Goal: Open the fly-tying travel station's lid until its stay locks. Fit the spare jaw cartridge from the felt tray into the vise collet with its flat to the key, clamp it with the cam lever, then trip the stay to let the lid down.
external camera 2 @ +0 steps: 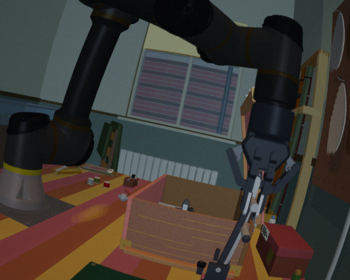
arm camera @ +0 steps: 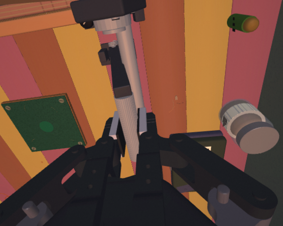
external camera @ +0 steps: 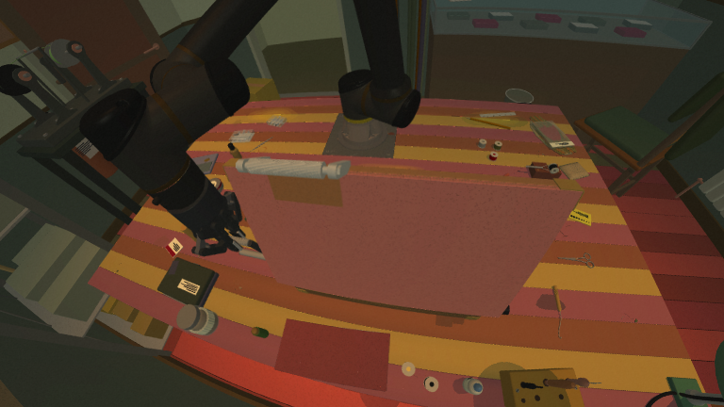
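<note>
The travel station [external camera: 406,232] stands in the middle of the striped table with its pink lid [external camera: 411,221] raised, a ribbed grey handle [external camera: 291,168] along the lid's top edge. At the station's left end the vise [external camera 2: 229,241] rises on a slanted stem from a dark base [external camera 2: 214,269]. My gripper [arm camera: 128,124] is clamped on a ribbed grey cylinder [arm camera: 128,116] at the upper end of that vise stem [arm camera: 129,67]. Inside the open box [external camera 2: 184,217] a small grey part [external camera 2: 186,205] stands up. The felt tray is in plain view.
Behind the station stands the arm's base [external camera: 363,136]. A dark booklet [external camera: 187,283], a grey spool [external camera: 197,320] and a small green cylinder [arm camera: 242,23] lie near my gripper by the table's edge. A green plate [arm camera: 44,122] lies flat, and a red box [external camera 2: 282,253] stands close by.
</note>
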Motion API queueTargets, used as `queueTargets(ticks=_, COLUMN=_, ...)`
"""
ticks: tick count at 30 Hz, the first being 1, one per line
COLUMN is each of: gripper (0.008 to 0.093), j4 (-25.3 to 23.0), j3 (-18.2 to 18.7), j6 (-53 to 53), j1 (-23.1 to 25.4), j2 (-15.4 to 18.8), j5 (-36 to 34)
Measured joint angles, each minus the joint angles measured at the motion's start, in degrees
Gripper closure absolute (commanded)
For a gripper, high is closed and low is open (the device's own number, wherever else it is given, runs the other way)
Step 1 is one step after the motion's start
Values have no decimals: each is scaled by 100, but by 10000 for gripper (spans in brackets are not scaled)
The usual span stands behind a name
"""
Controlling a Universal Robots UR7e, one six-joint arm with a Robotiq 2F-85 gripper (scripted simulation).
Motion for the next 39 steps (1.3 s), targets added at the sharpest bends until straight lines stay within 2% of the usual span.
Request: queueTargets(ticks=39, gripper=934, j4=2, j3=-109, j6=38, j1=38, j2=110, j5=0)
